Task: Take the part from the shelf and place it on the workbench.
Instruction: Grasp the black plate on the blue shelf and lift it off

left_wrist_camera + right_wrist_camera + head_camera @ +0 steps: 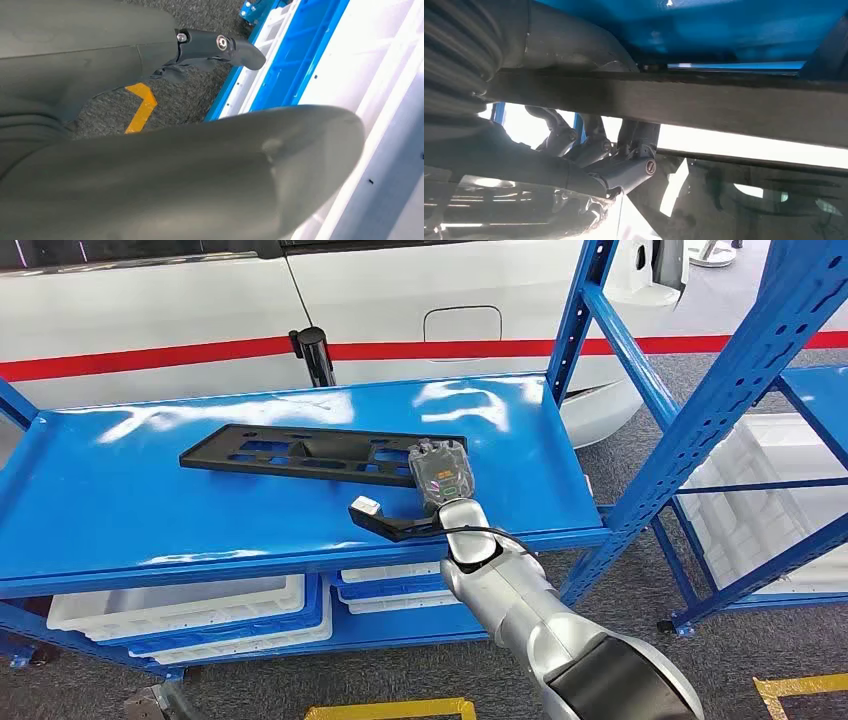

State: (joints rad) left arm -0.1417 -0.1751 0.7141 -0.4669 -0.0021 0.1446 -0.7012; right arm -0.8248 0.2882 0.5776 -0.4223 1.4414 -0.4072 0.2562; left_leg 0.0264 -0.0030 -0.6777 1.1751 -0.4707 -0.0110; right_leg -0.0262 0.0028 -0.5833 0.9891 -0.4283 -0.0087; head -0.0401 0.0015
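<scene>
Part (320, 453), a long flat black plastic panel with cut-outs, lies on the glossy blue top shelf board (120, 500) of the rack, its left end well in from the board's left edge and its right end under the robot's right hand (440, 480). Beneath the left half of that board, white plastic bins (180, 605) sit on the lower shelf level, and more white trays (395, 575) sit further right under the board's front lip. Behind the shelf runs a white car body (200, 300) with a red stripe, and a black post (315, 352) stands just past the board's back edge. The right hand rests on the panel's right end, with its silver arm (520, 610) coming up from below; a dark thumb-like piece with a pale tip (368, 508) juts out left over the blue board, just in front of the panel. In the right wrist view the dark fingers (624, 170) curl beneath a dark bar (684, 100) that seems to be the panel's edge, so they appear closed around it, though the blur leaves the grasp uncertain. The left hand (210, 47) hangs over grey floor with yellow tape (142, 107), beside a blue and white tray; whether its fingers are apart or curled I cannot tell. On the far right, blue uprights (700, 420) frame another rack holding a white bin (760, 490).
</scene>
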